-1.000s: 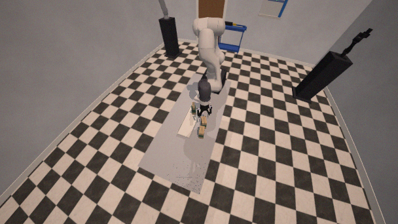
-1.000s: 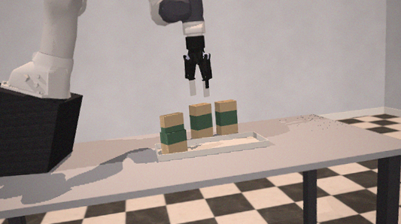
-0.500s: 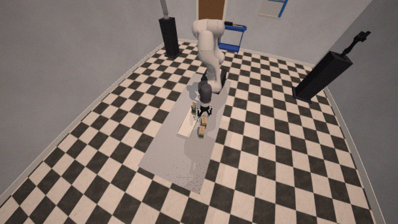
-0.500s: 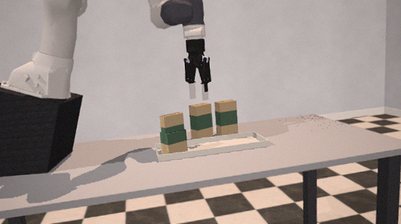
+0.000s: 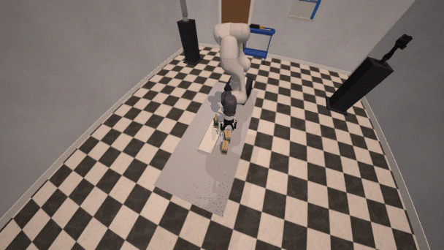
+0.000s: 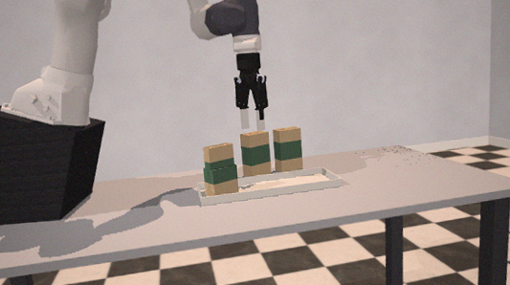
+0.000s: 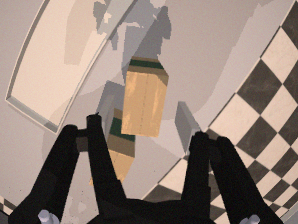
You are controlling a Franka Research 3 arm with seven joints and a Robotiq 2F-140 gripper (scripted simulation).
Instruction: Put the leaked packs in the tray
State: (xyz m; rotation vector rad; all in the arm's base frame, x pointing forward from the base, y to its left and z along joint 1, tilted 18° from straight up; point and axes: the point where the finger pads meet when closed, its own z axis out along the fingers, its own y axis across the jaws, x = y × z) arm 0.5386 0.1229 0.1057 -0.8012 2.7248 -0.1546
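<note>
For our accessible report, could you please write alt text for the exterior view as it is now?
A robot arm's open, empty jaws hang above the middle of three upright tan-and-green coffee packs on a table. The nearest pack stands at one end of a shallow white tray; the other two stand behind it.

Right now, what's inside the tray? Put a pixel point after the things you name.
One coffee pack [image 5: 216,121] [image 6: 220,174] stands in the near end of the tray [image 5: 198,148] [image 6: 274,194] [image 7: 31,116]. Its lowest edge is hidden behind the tray's front wall.
</note>
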